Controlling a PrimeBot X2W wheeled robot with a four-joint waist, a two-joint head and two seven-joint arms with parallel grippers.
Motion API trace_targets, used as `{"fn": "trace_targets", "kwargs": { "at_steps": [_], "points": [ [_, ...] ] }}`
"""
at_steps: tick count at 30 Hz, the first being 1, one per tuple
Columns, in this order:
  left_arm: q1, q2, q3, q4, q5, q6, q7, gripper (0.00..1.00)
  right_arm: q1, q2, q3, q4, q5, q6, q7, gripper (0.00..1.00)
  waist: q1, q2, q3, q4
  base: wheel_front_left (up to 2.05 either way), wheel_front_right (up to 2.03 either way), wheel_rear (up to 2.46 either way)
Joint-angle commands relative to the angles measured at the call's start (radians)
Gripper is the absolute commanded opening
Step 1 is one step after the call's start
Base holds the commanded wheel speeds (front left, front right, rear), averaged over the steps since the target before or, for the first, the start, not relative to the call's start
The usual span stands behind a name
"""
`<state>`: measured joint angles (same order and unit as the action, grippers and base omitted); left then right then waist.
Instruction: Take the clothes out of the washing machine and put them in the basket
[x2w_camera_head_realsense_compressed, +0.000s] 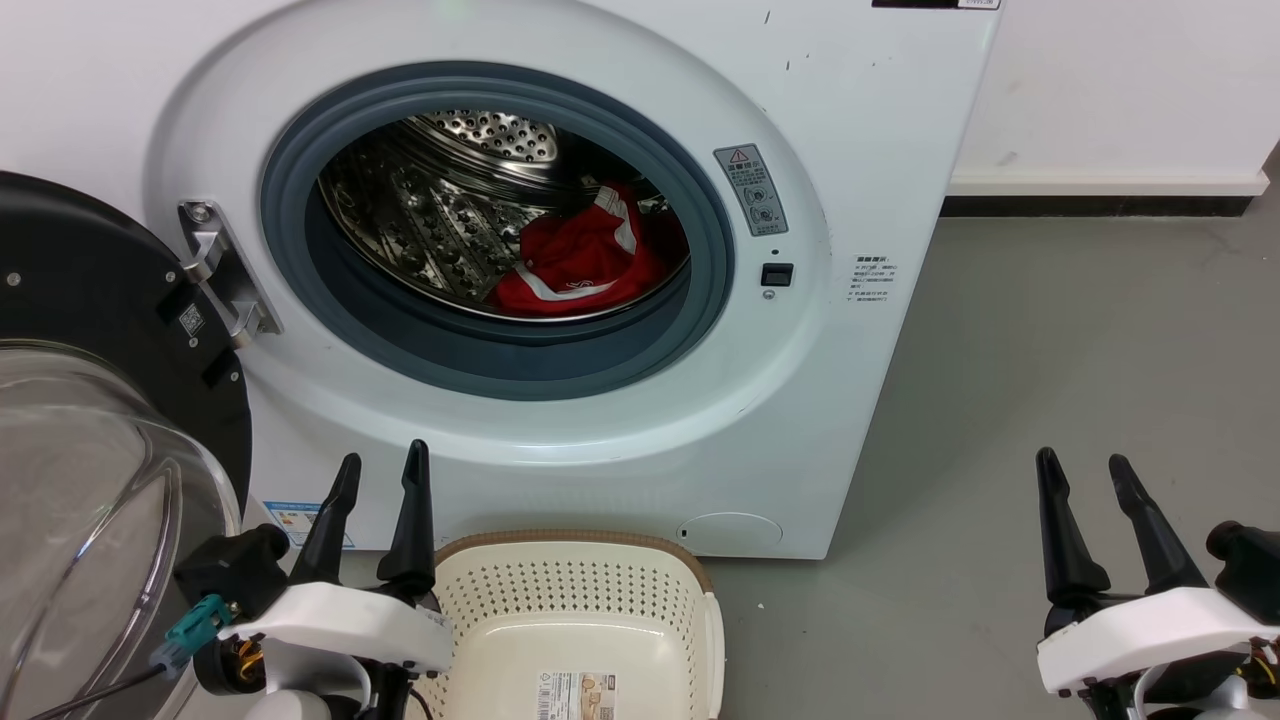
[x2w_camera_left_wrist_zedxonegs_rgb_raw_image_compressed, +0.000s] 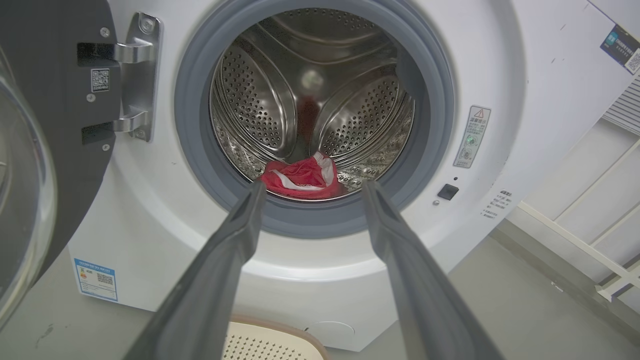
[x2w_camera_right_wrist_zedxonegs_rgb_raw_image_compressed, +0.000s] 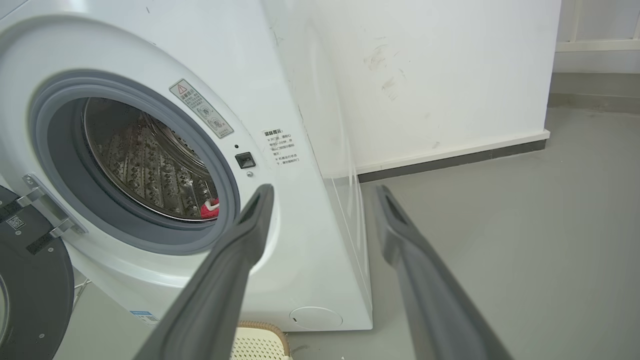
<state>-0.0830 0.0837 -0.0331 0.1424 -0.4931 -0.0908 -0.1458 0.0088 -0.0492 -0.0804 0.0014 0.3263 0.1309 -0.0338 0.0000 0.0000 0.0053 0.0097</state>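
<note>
- Starting on the first step: the red clothes (x2w_camera_head_realsense_compressed: 575, 260) are lying inside the washing machine (x2w_camera_head_realsense_compressed: 860, 150) and the basket (x2w_camera_head_realsense_compressed: 575, 590) is holding nothing, so I judge the task to be only beginning.
- The left gripper (x2w_camera_head_realsense_compressed: 383, 452) is hovering low before the machine's bottom edge, just beside the basket's left rim. Its fingers are spread apart, gripping nothing, and pointing toward the opening.
- The right gripper (x2w_camera_head_realsense_compressed: 1081, 456) is hovering over the floor (x2w_camera_head_realsense_compressed: 1080, 330) off the machine's right corner, well apart from the clothes, its fingers likewise parted and empty.
- The clothes are resting as one crumpled heap on the bottom of the drum (x2w_camera_head_realsense_compressed: 430, 210), near its front lip and toward the right side.
- Their long axis is running roughly side to side across the drum's mouth, with a white-trimmed fold rising at the right end. Which end is which I cannot tell.
- The door (x2w_camera_head_realsense_compressed: 90, 290) is standing swung open at the machine's left edge.
- The basket is sitting upright on the floor below the opening, mouth up.
- The next move is probably calling for the left gripper to reach over the grey seal (x2w_camera_head_realsense_compressed: 500, 360) and pinch a raised fold.
</note>
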Motion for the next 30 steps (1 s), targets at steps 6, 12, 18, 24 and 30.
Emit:
{"fn": "trace_targets", "kwargs": {
  "at_steps": [6, 12, 18, 24, 30],
  "points": [
    [-0.021, 0.013, -0.005, 0.009, 0.08, 0.015, -0.024, 1.0, 0.01, -0.002, 0.002, -0.025, -0.08, 0.0, 0.002, 1.0, 0.0, 0.0, 0.0, 0.001, 0.0, 0.0, 0.0],
    [-0.021, 0.016, -0.007, 0.018, 0.136, 0.028, -0.039, 1.0, 0.014, -0.002, 0.003, -0.033, -0.139, 0.0, 0.002, 1.0, 0.0, 0.0, 0.0, 0.0, 0.0, 0.0, 0.0],
    [-0.023, 0.022, -0.013, 0.026, 0.202, 0.039, -0.054, 1.0, 0.023, -0.002, 0.003, -0.042, -0.209, 0.0, 0.002, 1.0, 0.0, 0.0, 0.001, -0.001, 0.0, 0.0, 0.0],
    [-0.023, 0.026, -0.021, 0.035, 0.246, 0.042, -0.064, 1.0, 0.028, -0.002, 0.001, -0.048, -0.256, 0.0, 0.001, 1.0, 0.0, 0.0, -0.001, -0.002, 0.0, 0.0, 0.0],
    [-0.02, 0.028, -0.028, 0.045, 0.294, 0.048, -0.078, 1.0, 0.034, -0.002, -0.005, -0.057, -0.304, 0.0, -0.004, 1.0, 0.0, 0.0, -0.003, -0.003, 0.0, 0.0, 0.0]
  ]
}}
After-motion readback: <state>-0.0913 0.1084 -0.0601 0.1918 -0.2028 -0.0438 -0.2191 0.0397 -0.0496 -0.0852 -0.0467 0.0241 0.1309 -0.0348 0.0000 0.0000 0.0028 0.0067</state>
